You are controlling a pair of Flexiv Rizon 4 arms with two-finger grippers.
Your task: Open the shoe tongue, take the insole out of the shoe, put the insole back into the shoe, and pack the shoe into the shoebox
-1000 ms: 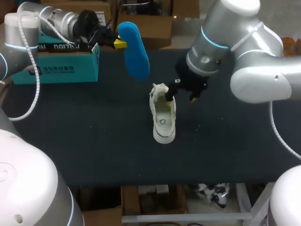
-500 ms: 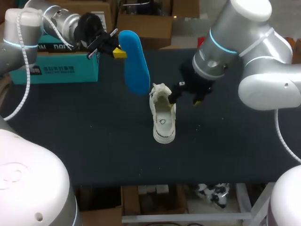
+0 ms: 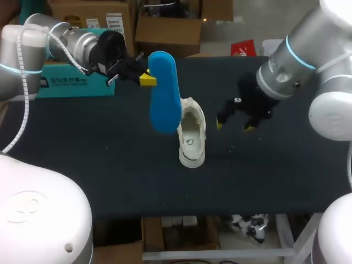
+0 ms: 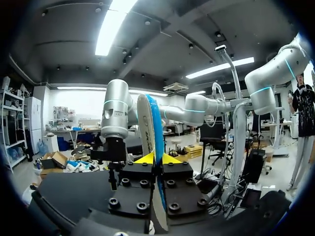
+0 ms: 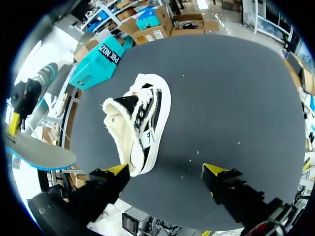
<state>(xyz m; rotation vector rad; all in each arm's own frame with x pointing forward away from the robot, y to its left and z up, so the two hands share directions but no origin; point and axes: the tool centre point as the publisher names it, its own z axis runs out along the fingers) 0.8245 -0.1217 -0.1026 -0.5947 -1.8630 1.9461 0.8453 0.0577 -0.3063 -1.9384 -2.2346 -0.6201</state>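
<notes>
Left gripper had its two yellow-tipped fingers pressed onto the blue insole from both sides, pinching it near one end; the left wrist view showed the tips clamped against the thin insole, which stood edge-on between them, blue on one face and pale on the other. From the head view the insole hung in the air above the dark table, its free end lying just beside or over the left side of the shoe; whether it touched the shoe could not be told. The shoe stood upright on its sole near the middle of the table, its mouth open upward. The right gripper hovered to the right of the shoe, apart from it, with its fingers spread wide and nothing between them. In the right wrist view those open tips framed bare table, and the shoe, cream-lined with black side panels, lay ahead of the gripper, close to one finger. The teal shoebox sat at the far left edge of the table, behind the left arm and well apart from the shoe.
</notes>
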